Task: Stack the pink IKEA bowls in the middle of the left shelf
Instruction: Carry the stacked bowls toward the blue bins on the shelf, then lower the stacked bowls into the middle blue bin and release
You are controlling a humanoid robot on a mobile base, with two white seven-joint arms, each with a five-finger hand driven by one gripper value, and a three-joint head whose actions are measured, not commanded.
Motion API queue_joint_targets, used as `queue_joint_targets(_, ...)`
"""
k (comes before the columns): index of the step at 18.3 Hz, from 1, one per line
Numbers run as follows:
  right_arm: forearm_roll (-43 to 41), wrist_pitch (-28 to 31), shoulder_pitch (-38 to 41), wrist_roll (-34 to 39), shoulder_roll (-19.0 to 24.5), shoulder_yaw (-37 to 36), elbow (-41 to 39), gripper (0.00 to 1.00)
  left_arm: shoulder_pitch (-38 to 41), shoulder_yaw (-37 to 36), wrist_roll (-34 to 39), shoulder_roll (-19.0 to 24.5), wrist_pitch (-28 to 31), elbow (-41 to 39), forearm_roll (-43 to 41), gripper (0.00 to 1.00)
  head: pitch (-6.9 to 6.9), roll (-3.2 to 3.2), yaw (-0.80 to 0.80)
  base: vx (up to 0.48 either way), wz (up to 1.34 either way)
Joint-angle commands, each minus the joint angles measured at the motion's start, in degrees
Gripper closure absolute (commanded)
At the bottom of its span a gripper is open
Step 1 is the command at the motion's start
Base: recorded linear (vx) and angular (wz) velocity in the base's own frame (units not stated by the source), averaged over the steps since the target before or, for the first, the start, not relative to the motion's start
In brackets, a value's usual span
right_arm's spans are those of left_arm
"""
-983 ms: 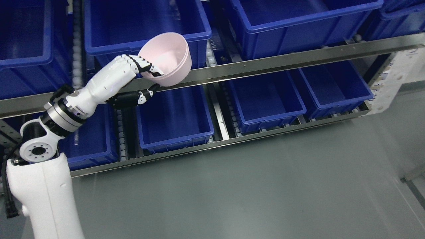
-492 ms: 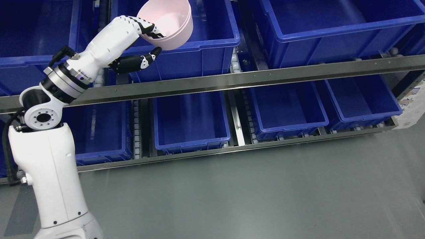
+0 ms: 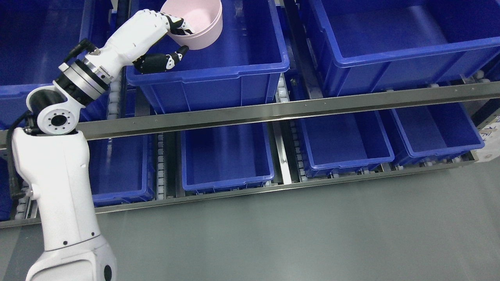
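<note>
The left hand (image 3: 172, 41) pinches the near wall of the pink bowl (image 3: 197, 23), with its upper fingers (image 3: 177, 27) hooked over the rim into the bowl and the dark thumb (image 3: 172, 60) pressed under the outer wall. The bowl hangs tilted, its mouth turned up and slightly toward the hand, held above the near-left part of a blue bin (image 3: 218, 74) on the shelf's middle level. No other pink bowl shows inside that bin, though its far end is cut off by the top edge of the view. The grip takes only one side of a smooth, thin wall, so the bowl may swing or slip out if the wrist turns sharply. Released at this tilt, it would likely land on its edge and roll or come to rest on its side rather than seat flat. Just below the hand lies the bin's front rim, and the thumb or forearm (image 3: 117, 47) could catch it while lowering. Further below runs the metal shelf rail (image 3: 312, 107). The right arm is out of view.
</note>
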Motion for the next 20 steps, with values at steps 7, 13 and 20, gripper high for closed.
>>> queue_joint_targets(7,-0.01,0.03,1.67,0.04,-1.00,-0.70,-1.93,0.00,-3.65,-2.98,0.41,12.24,5.55,13.45,-1.49,0.97,0.00,0.00,0.00,0.198,-0.15)
queue_joint_targets(13,-0.01,0.03,1.67,0.04,-1.00,-0.62,-1.93,0.00,-3.13,-7.64,-0.03,11.54,5.47,12.93,-0.97,0.96,0.00,0.00,0.00,0.095,-0.05)
queue_joint_targets(20,-0.01,0.03,1.67,0.04,-1.00,-0.62,-1.93,0.00,-3.21,-9.14,-0.02,12.16,5.29,12.93,-0.79,0.89,0.00,0.00,0.00,0.000,0.00)
